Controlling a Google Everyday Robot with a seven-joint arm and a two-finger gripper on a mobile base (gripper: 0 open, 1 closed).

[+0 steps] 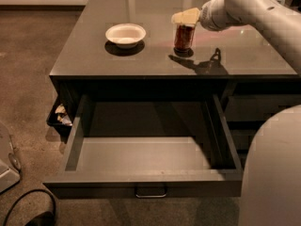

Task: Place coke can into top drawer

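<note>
The coke can (pixel 183 36) is standing upright on the dark worktop (pixel 141 62), to the right of the white bowl (pixel 125 34) and apart from it. The claw (pixel 185 17) is sitting directly over the can's top, reaching in from the right on the pale arm (pixel 249 6). It is open. The top drawer (pixel 141 185) is standing pulled out on the near side, its lighter floor showing. Its metal handle (pixel 151 192) is sitting at front centre.
</note>
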